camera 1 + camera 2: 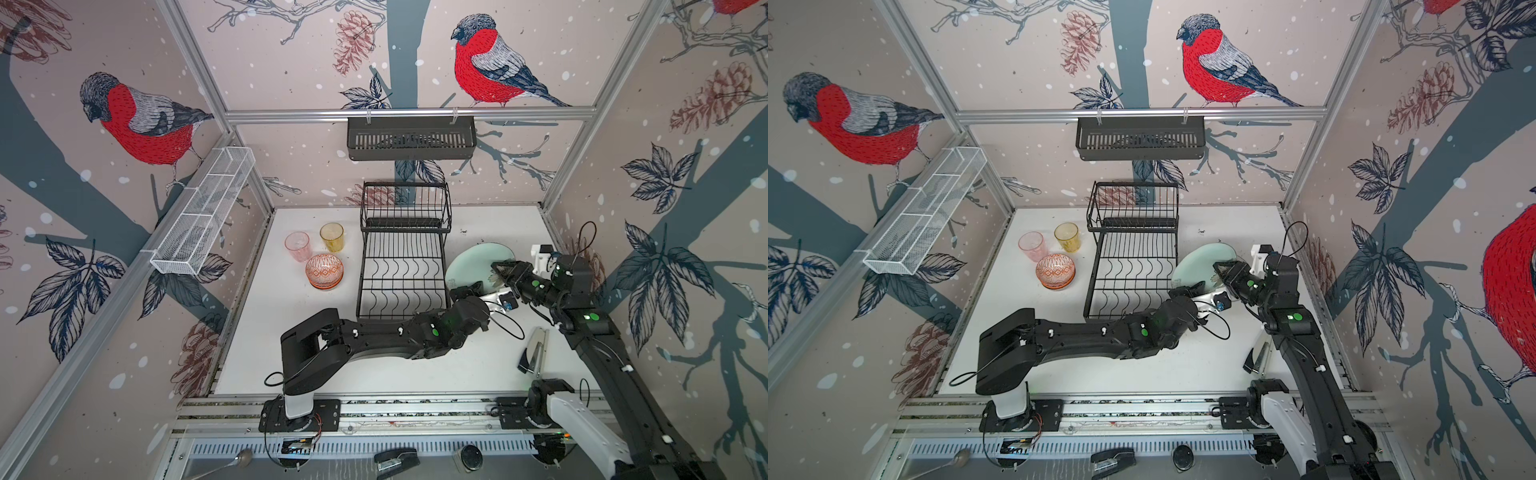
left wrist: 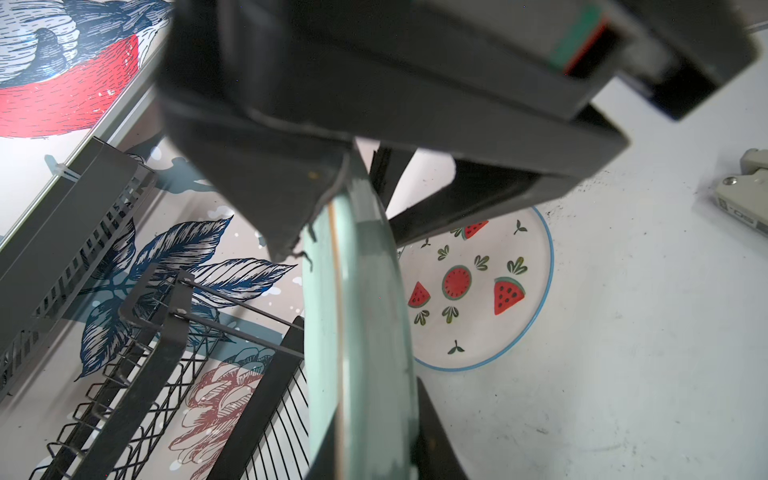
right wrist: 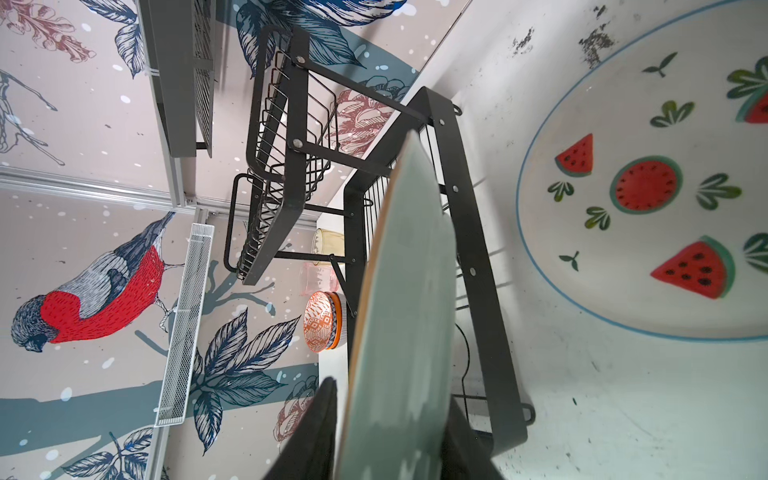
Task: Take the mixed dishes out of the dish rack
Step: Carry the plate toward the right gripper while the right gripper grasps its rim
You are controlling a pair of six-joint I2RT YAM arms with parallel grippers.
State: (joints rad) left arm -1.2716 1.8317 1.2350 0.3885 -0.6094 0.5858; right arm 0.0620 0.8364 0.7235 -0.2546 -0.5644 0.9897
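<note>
A pale mint plate (image 1: 473, 262) (image 1: 1200, 261) is roughly flat in the air just right of the dish rack (image 1: 405, 227) (image 1: 1133, 226), held from two sides. My left gripper (image 1: 464, 290) (image 2: 374, 436) is shut on its near rim. My right gripper (image 1: 500, 268) (image 3: 390, 424) has its fingers closed round the plate's right rim. Both tiers of the two-tier black wire rack hold nothing. Beneath the mint plate a cream watermelon plate (image 2: 478, 291) (image 3: 644, 187) lies flat on the table. Left of the rack stand a pink tumbler (image 1: 297, 245), an amber tumbler (image 1: 332, 236) and stacked orange bowls (image 1: 324, 271).
A black slotted shelf basket (image 1: 411, 137) hangs on the back rail above the rack. A long white mesh tray (image 1: 203, 212) hangs on the left wall. A black-and-silver tool (image 1: 534, 351) lies on the table by my right arm. Enclosure walls close three sides.
</note>
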